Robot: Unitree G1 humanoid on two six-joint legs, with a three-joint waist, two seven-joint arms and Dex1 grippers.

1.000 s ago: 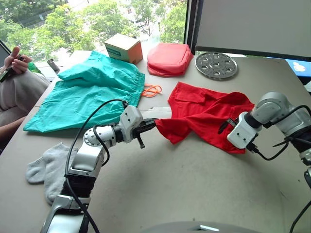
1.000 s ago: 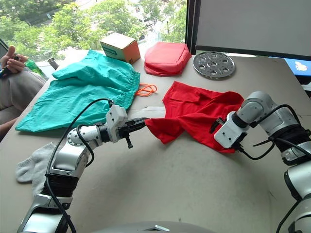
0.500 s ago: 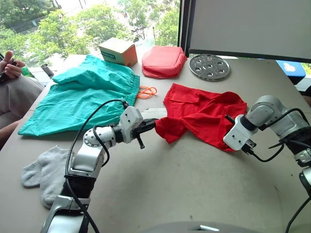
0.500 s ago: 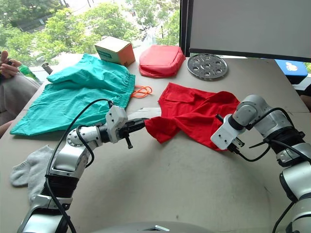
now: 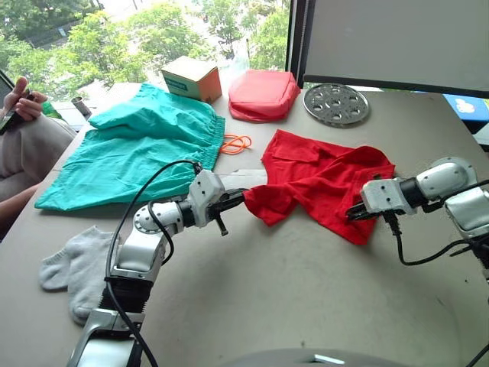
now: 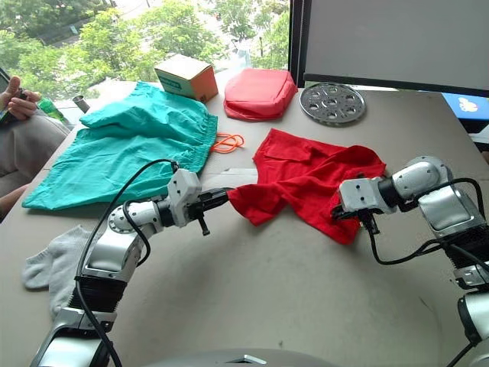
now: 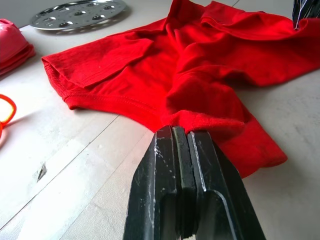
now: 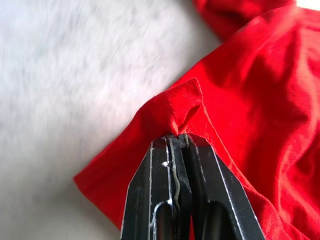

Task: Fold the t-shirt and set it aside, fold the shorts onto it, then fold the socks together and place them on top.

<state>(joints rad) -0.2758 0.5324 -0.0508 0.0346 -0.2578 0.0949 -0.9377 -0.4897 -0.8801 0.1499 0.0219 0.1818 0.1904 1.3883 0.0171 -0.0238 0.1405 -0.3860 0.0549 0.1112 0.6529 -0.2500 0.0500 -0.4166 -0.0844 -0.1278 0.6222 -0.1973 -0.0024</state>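
Note:
The bright red t-shirt (image 5: 321, 180) lies rumpled in the middle of the table. My left gripper (image 5: 238, 199) is shut on its left hem, and the wrist view shows the cloth (image 7: 200, 120) pinched at the fingertips. At the shirt's right lower edge my right gripper (image 5: 353, 215) is shut on a raised fold (image 8: 177, 107). The teal shorts (image 5: 137, 149) lie spread at the left back, with an orange drawstring (image 5: 238, 143) beside them. Grey socks (image 5: 76, 264) rest at the near left.
A salmon-red pouch (image 5: 263, 93), a cardboard box (image 5: 192, 76) and a round metal plate with holes (image 5: 336, 103) stand along the back edge. A seated person (image 5: 23, 130) holds something at the far left. White tape (image 5: 244, 180) marks the table.
My right gripper has shut on the shirt's right edge and the right arm has lifted slightly. The left gripper keeps its hold on the hem. The camera shifted slightly.

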